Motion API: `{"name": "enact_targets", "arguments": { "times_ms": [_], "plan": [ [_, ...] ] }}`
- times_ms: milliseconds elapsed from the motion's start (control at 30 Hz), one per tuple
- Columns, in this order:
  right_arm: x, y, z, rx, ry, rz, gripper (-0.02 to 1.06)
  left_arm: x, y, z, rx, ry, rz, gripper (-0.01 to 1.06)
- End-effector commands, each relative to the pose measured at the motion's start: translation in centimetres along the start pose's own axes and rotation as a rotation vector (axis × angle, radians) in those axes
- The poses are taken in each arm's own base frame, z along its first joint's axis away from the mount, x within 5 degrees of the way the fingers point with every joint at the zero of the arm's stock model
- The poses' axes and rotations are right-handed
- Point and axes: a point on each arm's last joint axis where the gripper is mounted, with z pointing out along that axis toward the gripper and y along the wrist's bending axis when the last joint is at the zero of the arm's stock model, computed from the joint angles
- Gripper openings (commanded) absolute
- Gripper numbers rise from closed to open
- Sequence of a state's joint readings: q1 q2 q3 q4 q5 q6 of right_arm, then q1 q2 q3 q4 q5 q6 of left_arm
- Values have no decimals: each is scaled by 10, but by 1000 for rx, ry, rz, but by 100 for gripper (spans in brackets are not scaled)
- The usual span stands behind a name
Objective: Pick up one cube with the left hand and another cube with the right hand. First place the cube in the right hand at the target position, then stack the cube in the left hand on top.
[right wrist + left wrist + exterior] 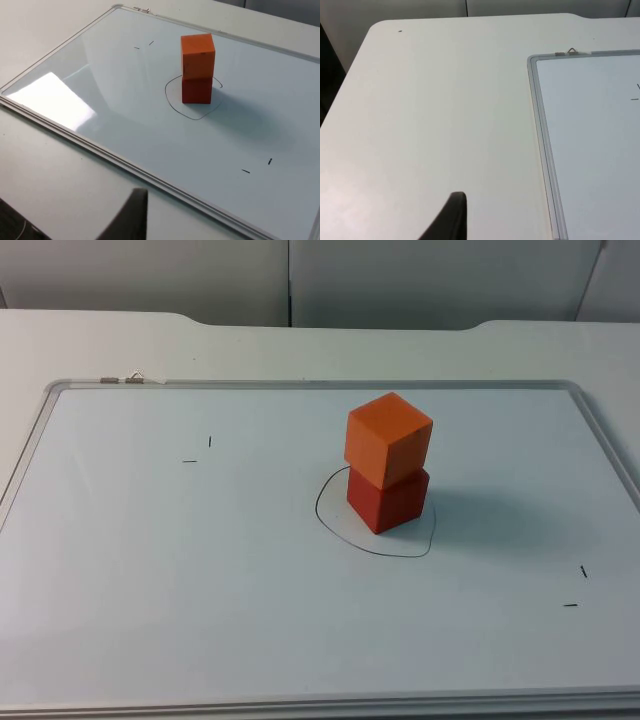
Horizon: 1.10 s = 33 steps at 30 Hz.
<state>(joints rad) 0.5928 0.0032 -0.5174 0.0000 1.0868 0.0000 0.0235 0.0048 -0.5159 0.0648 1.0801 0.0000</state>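
Note:
An orange cube sits stacked on a red cube, turned slightly against it. The red cube stands inside a hand-drawn black outline on the whiteboard. The right wrist view shows the same stack from a distance: orange cube on red cube, within the outline. My right gripper waits over the bare table outside the board's frame, well away from the stack. My left gripper waits over the table beside the whiteboard's frame. Nothing touches the cubes.
Small black pen marks lie on the board at the left and at the right front. A metal clip sits on the board's far left corner. The grey partition wall closes off the table's far side.

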Motion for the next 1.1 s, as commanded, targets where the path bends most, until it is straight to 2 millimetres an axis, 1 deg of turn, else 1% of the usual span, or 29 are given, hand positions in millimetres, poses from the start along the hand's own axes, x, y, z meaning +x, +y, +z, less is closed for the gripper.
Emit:
{"name": "enact_targets", "arguments": {
  "times_ms": [0,367,467,500,633,667,800,833,967,1067],
  "plan": [
    [1,0,1,1,-5,0,105,1,-1,0,3,-5,-13,105],
    [1,0,1,17,-5,9,105,1,-1,0,1,-5,-11,105],
    [1,1,1,90,-5,47,105,1,-1,0,1,-5,-11,105],
    [1,1,1,90,-5,47,105,1,-1,0,1,-5,-11,105],
    [1,2,2,246,-5,129,105,1,-1,0,1,-5,-11,105],
    [1,2,2,246,-5,129,105,1,-1,0,1,-5,-11,105],
    [1,3,2,375,-5,196,105,1,-1,0,1,-5,-11,105],
    [1,3,2,375,-5,196,105,1,-1,0,1,-5,-11,105],
    [0,3,2,469,-5,246,105,1,-1,0,1,-5,-11,105],
    [0,4,2,495,-5,260,105,1,-1,0,1,-5,-11,105]
  ]
}}
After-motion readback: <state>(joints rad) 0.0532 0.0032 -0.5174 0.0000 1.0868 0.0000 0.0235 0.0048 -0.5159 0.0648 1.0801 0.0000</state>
